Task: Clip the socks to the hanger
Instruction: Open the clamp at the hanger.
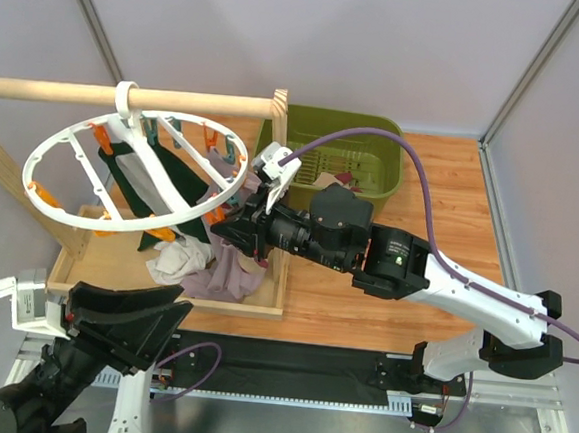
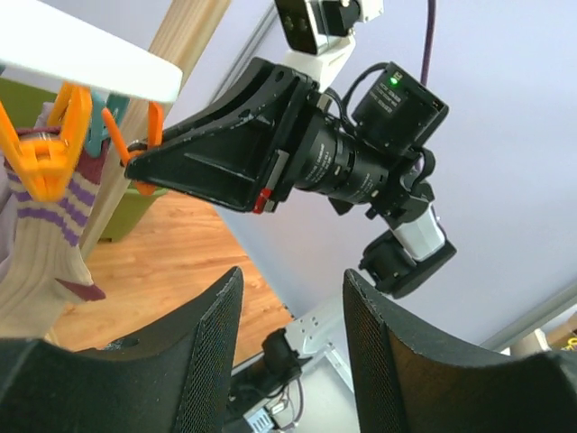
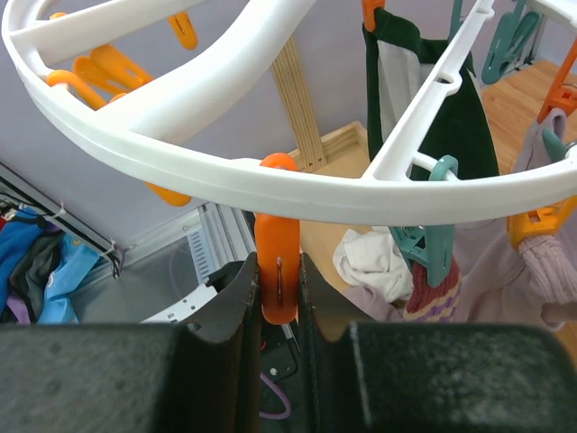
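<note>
The white wheel-shaped hanger (image 1: 64, 214) hangs by its hook from a wooden rod. My right gripper (image 3: 278, 271) is shut on an orange clip (image 3: 277, 230) under the hanger's rim (image 3: 297, 194), at the ring's right side in the top view (image 1: 227, 224). A striped cream and maroon sock (image 2: 45, 244) hangs from a teal clip (image 2: 41, 158). In the right wrist view a striped sock (image 3: 435, 298) hangs from a teal clip and another sock (image 3: 552, 263) from an orange clip. My left gripper (image 2: 293, 307) is open and empty, at the near left (image 1: 126, 319).
A wooden tray (image 1: 242, 306) under the hanger holds a white cloth (image 1: 181, 258) and a mauve garment (image 1: 230, 272). A dark green and white garment (image 3: 424, 108) hangs inside the ring. A green basket (image 1: 375, 148) stands at the back. The wooden rod (image 1: 59, 91) spans the back left.
</note>
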Motion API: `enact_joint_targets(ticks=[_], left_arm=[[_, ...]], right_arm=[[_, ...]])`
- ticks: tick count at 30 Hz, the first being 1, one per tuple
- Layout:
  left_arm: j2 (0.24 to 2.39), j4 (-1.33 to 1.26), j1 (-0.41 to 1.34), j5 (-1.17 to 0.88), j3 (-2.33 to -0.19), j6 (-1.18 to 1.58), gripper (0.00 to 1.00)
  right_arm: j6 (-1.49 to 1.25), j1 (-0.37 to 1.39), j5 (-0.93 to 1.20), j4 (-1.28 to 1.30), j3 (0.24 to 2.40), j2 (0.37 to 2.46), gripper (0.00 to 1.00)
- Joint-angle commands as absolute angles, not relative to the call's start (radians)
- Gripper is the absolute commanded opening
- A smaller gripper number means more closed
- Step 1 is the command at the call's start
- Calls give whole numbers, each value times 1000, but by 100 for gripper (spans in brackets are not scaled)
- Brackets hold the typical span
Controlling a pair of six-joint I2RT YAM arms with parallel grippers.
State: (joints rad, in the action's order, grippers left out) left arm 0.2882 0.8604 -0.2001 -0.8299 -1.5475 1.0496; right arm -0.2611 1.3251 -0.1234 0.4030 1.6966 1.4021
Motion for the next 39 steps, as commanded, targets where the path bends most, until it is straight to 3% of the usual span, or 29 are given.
enact_joint_targets(ticks=[1, 6, 14, 21, 31, 39], left_arm=[[377, 801, -238, -917, -1552, 1109, 56], [482, 891, -305, -992, -1609, 1065, 54], [615, 1023, -302, -986, -1748, 944, 59], [779, 1201, -206, -965, -1931, 782, 59], [562, 1043, -213, -926, -1583, 879, 60], [546, 1003, -227, -881, -1563, 903, 62]], right_arm=[[-236, 1324, -123, 494, 1744, 1361, 0], [-232, 1324, -104, 535, 1766, 1362, 0], [-213, 1333, -89, 591, 1835, 1402, 0], [-225, 1335, -97, 571, 1853, 1434, 0], [-305, 1358, -74, 564, 1879, 1456, 0], [-310, 1407, -72, 577, 1931, 1494, 0]])
